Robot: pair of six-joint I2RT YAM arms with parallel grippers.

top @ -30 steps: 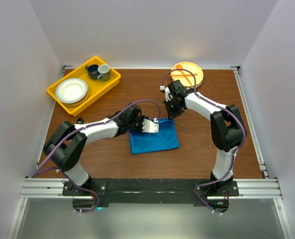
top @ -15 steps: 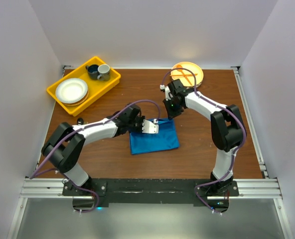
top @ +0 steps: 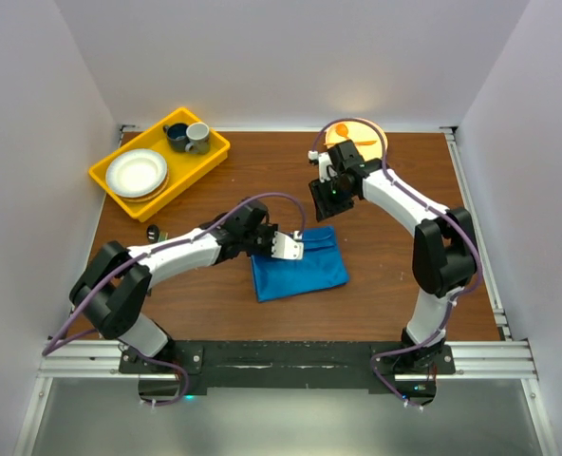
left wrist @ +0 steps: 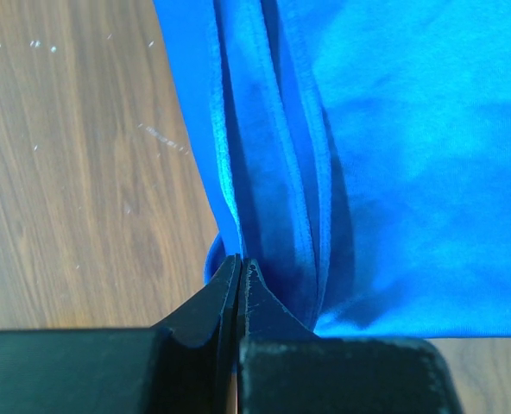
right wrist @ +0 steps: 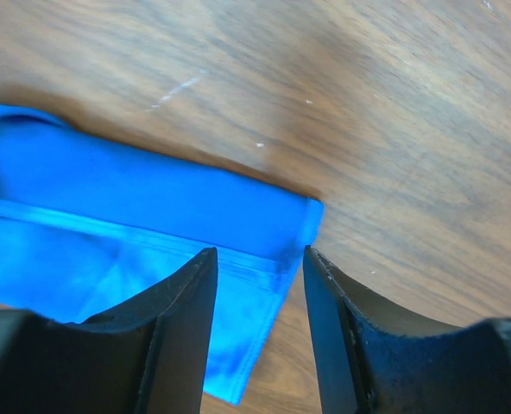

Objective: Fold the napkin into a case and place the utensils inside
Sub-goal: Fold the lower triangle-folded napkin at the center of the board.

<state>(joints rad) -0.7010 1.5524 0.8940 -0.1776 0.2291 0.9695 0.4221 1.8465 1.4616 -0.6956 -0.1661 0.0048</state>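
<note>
- Right end effector has lifted off the napkin, jaws parted, empty.
- Left end effector pinches one edge; tugging could unfold the layers.

Yellow tray, white plates, mugs, orange plate

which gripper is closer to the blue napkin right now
Left. The left gripper is shut on the napkin, pinching its folded edge layers. The right gripper hangs open over the napkin's far right corner, apparently not touching the cloth.
</note>
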